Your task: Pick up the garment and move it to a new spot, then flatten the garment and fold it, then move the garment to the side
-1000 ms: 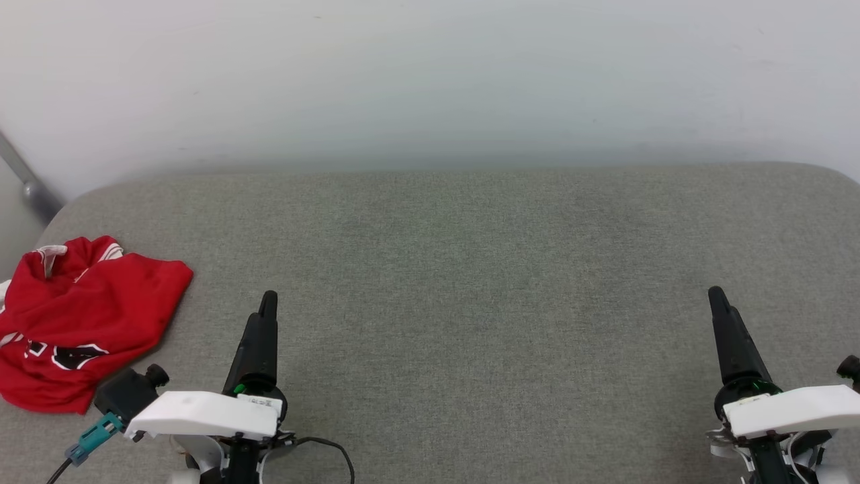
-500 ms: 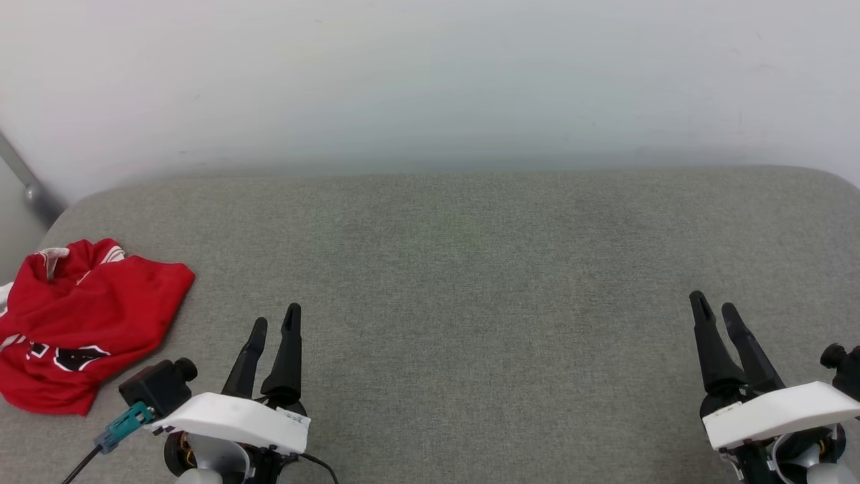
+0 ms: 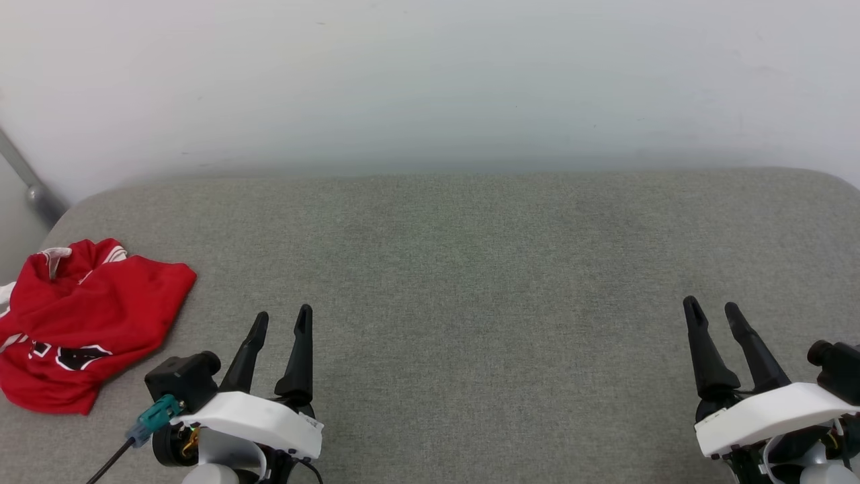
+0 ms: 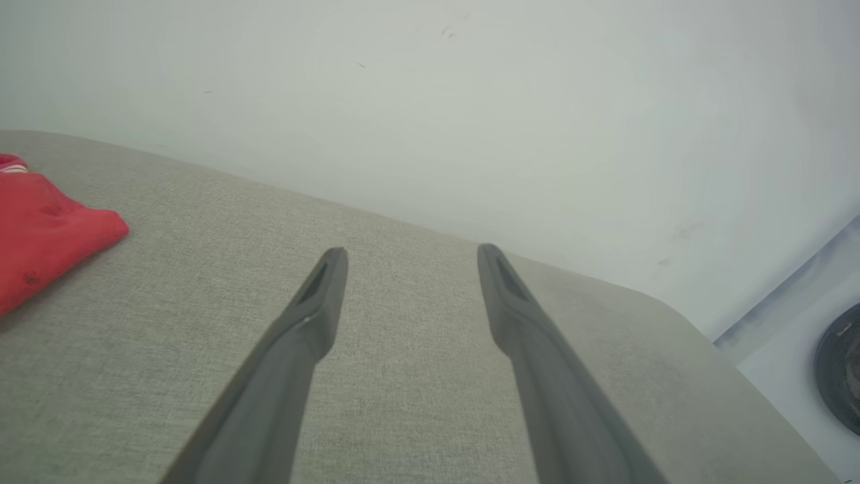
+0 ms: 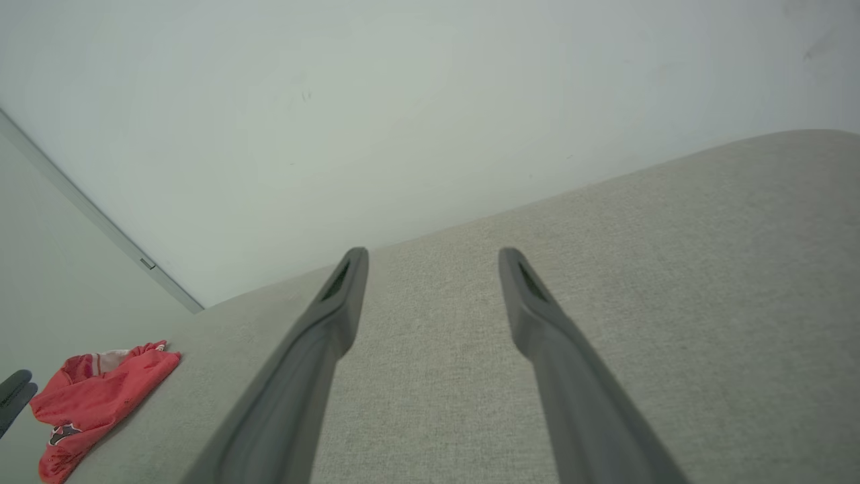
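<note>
Left pincer (image 3: 283, 313) is spread and empty, near the shirt (image 3: 87, 316); right pincer (image 3: 711, 304) is spread too, well apart from it; the shirt lies crumpled at the left edge of the cushion (image 3: 457, 282), so a shallow pinch may catch one layer and drag it off the side, or snag the grey weave; behind stands a bare pale wall (image 3: 430, 81); a metal bar (image 3: 27, 185) slants at left

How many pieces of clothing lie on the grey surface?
1: a crumpled red jersey T-shirt at the left edge of the grey fabric surface; none seems hidden.
</note>
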You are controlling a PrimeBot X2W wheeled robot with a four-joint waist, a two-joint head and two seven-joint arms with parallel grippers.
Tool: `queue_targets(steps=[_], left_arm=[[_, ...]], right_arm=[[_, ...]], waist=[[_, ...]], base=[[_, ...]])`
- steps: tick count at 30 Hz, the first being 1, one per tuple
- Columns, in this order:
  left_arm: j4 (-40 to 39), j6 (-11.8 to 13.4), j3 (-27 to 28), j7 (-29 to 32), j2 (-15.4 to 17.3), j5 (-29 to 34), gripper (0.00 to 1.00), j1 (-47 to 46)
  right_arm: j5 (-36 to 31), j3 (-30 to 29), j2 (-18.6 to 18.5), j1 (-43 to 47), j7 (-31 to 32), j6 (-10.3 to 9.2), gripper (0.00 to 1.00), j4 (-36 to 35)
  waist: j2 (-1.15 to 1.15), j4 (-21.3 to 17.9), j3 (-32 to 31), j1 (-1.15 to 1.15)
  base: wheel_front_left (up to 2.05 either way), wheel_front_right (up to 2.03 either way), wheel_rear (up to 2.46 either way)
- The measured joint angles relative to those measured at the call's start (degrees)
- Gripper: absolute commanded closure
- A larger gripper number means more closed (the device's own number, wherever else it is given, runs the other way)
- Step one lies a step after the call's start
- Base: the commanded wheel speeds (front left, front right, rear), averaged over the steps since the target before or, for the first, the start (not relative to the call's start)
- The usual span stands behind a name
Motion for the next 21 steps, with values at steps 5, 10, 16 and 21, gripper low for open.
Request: queue_targets(steps=[5,10,16,21], left_arm=[[0.0,0.3,-0.7,-0.7,0.5,3.5,0.0,-0.3],[0.2,0.8,-1.1,-1.4,0.8,6.5,0.0,-0.6],[0.8,1.2,-1.3,-2.2,0.8,9.3,0.0,-0.7],[1.2,1.3,-1.5,-2.8,0.9,11.5,0.0,-0.8]], right_arm=[[-3.5,-0.2,0.1,0.5,0.4,0.0,0.0,-0.2],[-6.9,-0.5,0.4,0.7,0.5,0.01,0.0,-0.4],[-10.3,-0.8,0.5,0.7,0.4,0.01,0.0,-0.7],[-12.8,-0.9,0.7,0.7,0.1,0.01,0.0,-0.8]], waist=[[0.0,0.1,0.0,0.0],[0.0,0.1,0.0,0.0],[0.0,0.2,0.0,0.0],[0.0,0.1,0.0,0.0]], base=[[0.0,0.0,0.0],[0.0,0.0,0.0],[0.0,0.0,0.0],[0.0,0.0,0.0]])
